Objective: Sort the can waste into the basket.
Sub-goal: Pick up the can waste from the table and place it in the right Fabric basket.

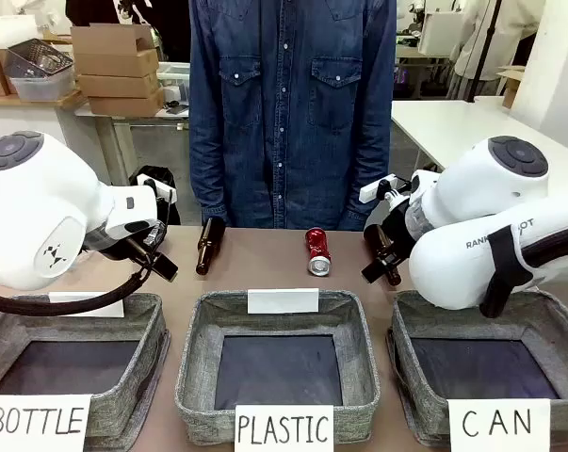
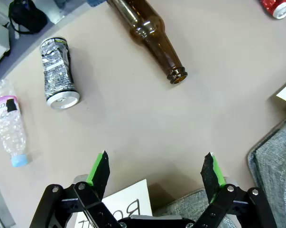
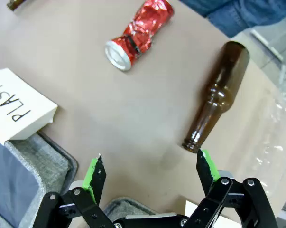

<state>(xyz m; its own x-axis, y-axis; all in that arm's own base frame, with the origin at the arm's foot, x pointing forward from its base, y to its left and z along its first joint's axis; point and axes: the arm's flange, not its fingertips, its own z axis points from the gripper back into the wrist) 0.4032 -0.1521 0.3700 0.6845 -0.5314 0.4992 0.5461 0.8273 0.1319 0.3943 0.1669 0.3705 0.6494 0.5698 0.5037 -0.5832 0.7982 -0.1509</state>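
Bare tabletop [image 3: 114, 109] around red can [image 3: 142, 27]

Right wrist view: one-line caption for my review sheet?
Open right gripper above the table, crushed red can ahead, brown bottle lying with its mouth close to the gripper, PLASTIC basket corner alongside.

A person in a blue denim shirt [image 1: 291, 113] stands at the far side of the brown worktop [image 1: 265, 273]. Near that far edge a shiny red can [image 1: 318, 251] lies on its side, with its silver end turned toward the baskets. To the left of it, well apart, lies a brown bottle [image 1: 208, 245]. A second brown bottle [image 1: 389, 266] lies to the right of the can, partly hidden by the white right arm [image 1: 481, 235]. The white left arm [image 1: 39, 207] bends in over the left side. Along the near edge three grey baskets stand in a row, each with a dark bottom and a white sign: the BOTTLE basket [image 1: 157, 331], the PLASTIC basket [image 1: 194, 348] and the CAN basket [image 1: 547, 307] — this last one sits below the right arm.
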